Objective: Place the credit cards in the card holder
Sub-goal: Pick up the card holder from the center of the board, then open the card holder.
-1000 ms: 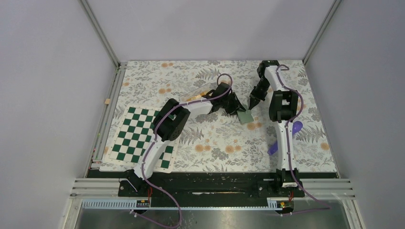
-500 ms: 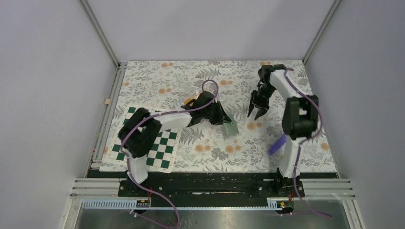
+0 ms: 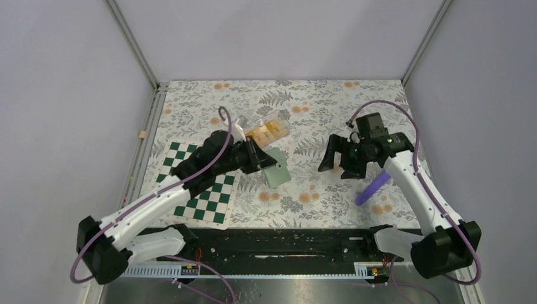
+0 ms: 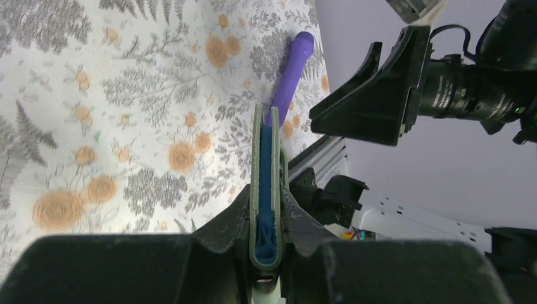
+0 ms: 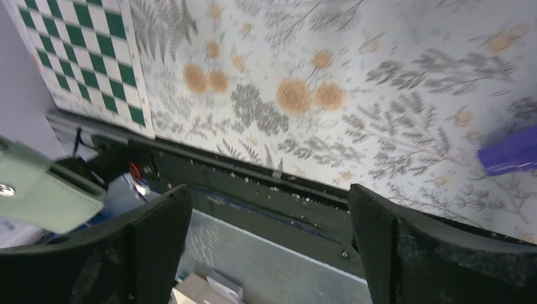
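My left gripper (image 3: pixel 259 158) is shut on the card holder (image 3: pixel 277 171), a pale green wallet held above the floral cloth beside the chequered board. In the left wrist view the card holder (image 4: pixel 266 158) shows edge-on, with blue lining between its green sides, clamped by my left gripper (image 4: pixel 266 201). The credit cards (image 3: pixel 267 130), small orange-yellow rectangles, lie in a clear tray (image 3: pixel 283 119) just behind that gripper. My right gripper (image 3: pixel 334 168) hangs open and empty to the right of the holder. Through the right gripper (image 5: pixel 266 196), the card holder (image 5: pixel 44 190) appears at far left.
A green-and-white chequered board (image 3: pixel 190 190) lies at the left front, under my left arm. A purple stick-like object (image 3: pixel 372 188) lies on the cloth below my right arm, also visible as the purple object (image 4: pixel 288 88). The black front rail (image 3: pixel 272 237) borders the near edge.
My right gripper went from shut to wide open and rose up and toward the near side. My left arm drew back to the left, carrying the card holder with it.
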`<state>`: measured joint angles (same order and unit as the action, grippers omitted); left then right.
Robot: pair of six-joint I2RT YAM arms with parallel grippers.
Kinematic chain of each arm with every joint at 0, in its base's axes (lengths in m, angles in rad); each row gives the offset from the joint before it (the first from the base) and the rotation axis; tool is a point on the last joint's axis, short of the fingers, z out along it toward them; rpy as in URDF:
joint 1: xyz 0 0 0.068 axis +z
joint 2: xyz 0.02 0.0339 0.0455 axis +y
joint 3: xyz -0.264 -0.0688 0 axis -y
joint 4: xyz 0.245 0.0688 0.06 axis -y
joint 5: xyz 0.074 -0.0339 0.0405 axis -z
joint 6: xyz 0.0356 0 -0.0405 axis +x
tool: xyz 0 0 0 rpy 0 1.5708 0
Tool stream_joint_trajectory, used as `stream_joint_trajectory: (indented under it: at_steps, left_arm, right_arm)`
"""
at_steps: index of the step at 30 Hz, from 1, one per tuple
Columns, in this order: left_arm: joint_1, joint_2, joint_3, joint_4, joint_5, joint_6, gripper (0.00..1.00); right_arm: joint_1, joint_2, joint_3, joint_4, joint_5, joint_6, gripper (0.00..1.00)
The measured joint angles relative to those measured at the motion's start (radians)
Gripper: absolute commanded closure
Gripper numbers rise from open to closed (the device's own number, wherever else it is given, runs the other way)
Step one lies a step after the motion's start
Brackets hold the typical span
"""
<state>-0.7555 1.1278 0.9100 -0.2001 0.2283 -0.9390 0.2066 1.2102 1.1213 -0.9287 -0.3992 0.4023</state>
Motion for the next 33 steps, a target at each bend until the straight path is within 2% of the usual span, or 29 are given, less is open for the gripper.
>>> stream_joint_trajectory:
  at_steps: [4,9,13,18,21,25,33]
  left_arm:
    - [0.0,-0.143,-0.084,-0.07,-0.005,-0.067,1.0]
    - [-0.001,-0.216,-0.18,-0.151,-0.005,-0.161,1.0]
    - [-0.003,-0.256,-0.217,-0.192,-0.004,-0.216,1.0]
    - [-0.004,-0.267,-0.217,-0.19,0.011,-0.249,1.0]
    - [-0.004,-0.267,-0.217,-0.186,0.024,-0.262,1.0]
    - [0.002,-0.267,-0.217,-0.195,0.027,-0.268,1.0]
    - [0.002,-0.269,-0.247,-0.157,0.036,-0.305,1.0]
  right_arm:
    - [0.201,-0.082,-0.031,0.005,0.075,0.061,0.09]
    - [0.481,-0.131,0.035,0.025,0.206,0.132,0.17]
    - [0.64,-0.066,0.138,0.044,0.318,0.17,0.18]
    - [0.813,0.103,0.257,0.086,0.446,0.203,0.17]
    - [0.886,0.204,0.315,0.097,0.497,0.211,0.18]
    - [0.953,0.315,0.397,0.063,0.555,0.21,0.23]
    - [1.02,0.376,0.459,-0.001,0.68,0.213,0.48]
